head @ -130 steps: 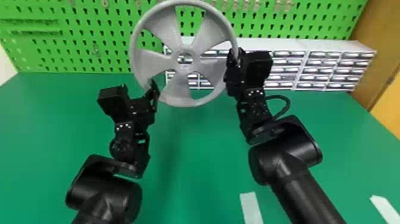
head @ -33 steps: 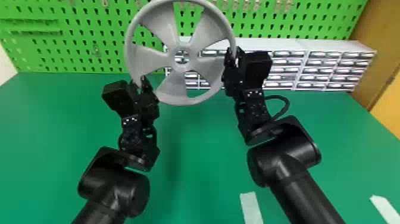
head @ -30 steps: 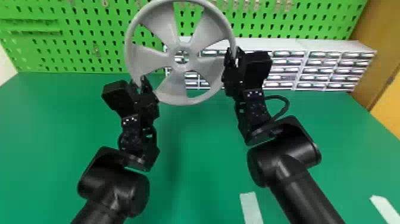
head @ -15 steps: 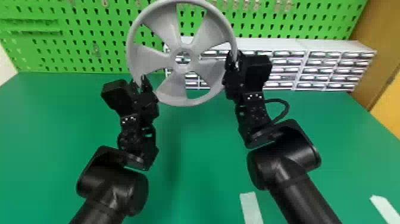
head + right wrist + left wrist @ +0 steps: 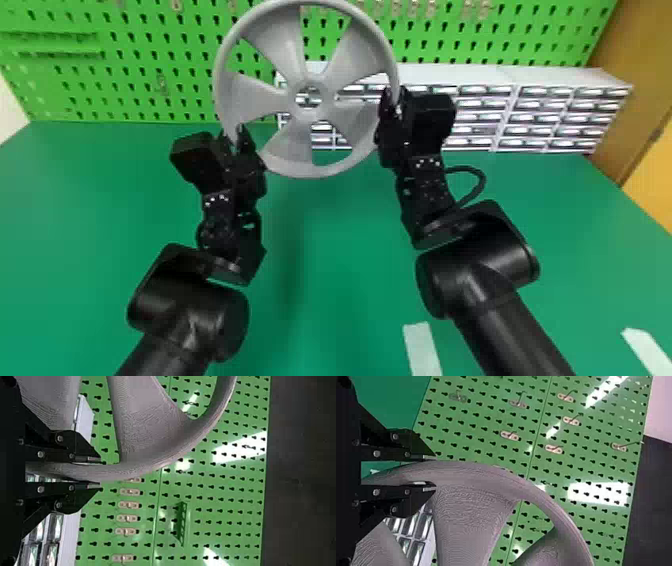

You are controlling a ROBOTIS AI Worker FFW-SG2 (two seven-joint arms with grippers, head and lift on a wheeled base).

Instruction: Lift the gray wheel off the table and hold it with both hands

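The gray wheel (image 5: pixel 277 45) is up off the table, its open spoked face turned toward the head camera. At its lower left rim my left gripper (image 5: pixel 235 139) is shut on it, and my right gripper (image 5: pixel 392 105) is shut on the rim's right side. In the left wrist view, the rim of the wheel (image 5: pixel 470 514) runs between both fingers of my left gripper (image 5: pixel 435 473). The right wrist view has the wheel (image 5: pixel 138 423) with its rim pinched by my right gripper (image 5: pixel 99 472); the fingers hide part of it.
Behind the wheel stand white drawer units (image 5: pixel 510 80) along the back of the green table (image 5: pixel 330 240). A green pegboard (image 5: pixel 150 60) with small hooks rises at the rear. White tape strips (image 5: pixel 422 345) lie at the table's front right.
Since the earliest frame, my left gripper has moved slightly and closed on the rim. The wheel has shifted slightly left. The right gripper has kept its hold.
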